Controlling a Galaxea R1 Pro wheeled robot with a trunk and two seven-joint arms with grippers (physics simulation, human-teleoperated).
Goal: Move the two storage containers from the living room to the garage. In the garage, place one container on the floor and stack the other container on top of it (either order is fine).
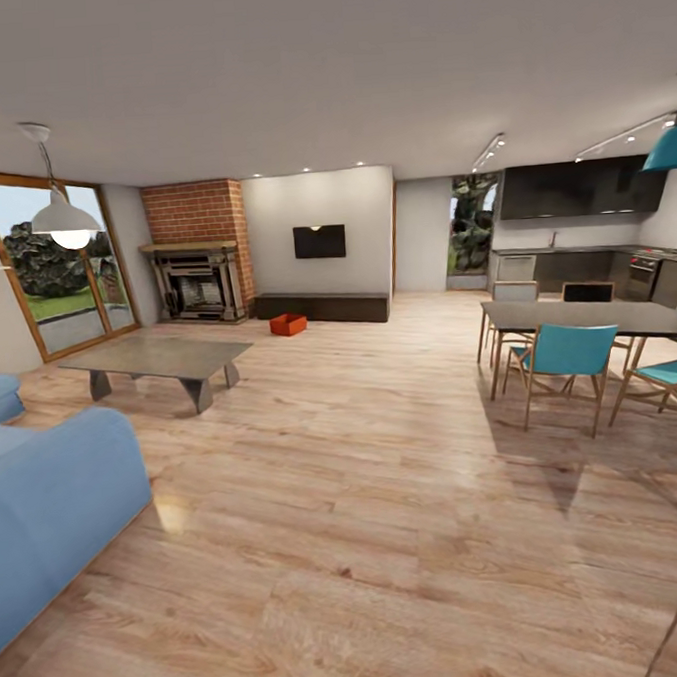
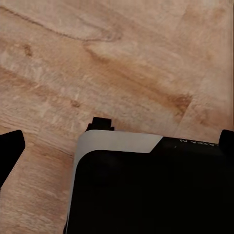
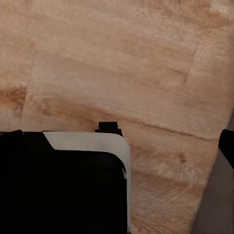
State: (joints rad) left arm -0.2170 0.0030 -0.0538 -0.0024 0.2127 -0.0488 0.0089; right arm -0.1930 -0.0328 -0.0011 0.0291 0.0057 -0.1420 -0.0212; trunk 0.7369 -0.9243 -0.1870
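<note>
- Living room, wood-plank floor runs wall to wall; kitchen units along the back right.
- One orange-red storage container sits on the floor at the far end, just in front of the low dark TV bench, apart from it by a narrow gap. Open top, no lid. Small at this range, contents can't be made out. Can't spot a second one.
- Brick fireplace in the far left corner, beside the container's end of the room; wall TV above the bench.
- Grey coffee table mid-left, well apart from the container; blue sofa near left edge; white pendant lamp hangs over that side.
- Dining table with teal chairs on the right.
- Left wrist view: plank floor below, black-and-white robot base panel in the frame, dark finger at the edge. Jaws state: can't tell.
- Right wrist view: same plank floor, matching base panel, dark finger at the edge. Jaws state: can't tell.
</note>
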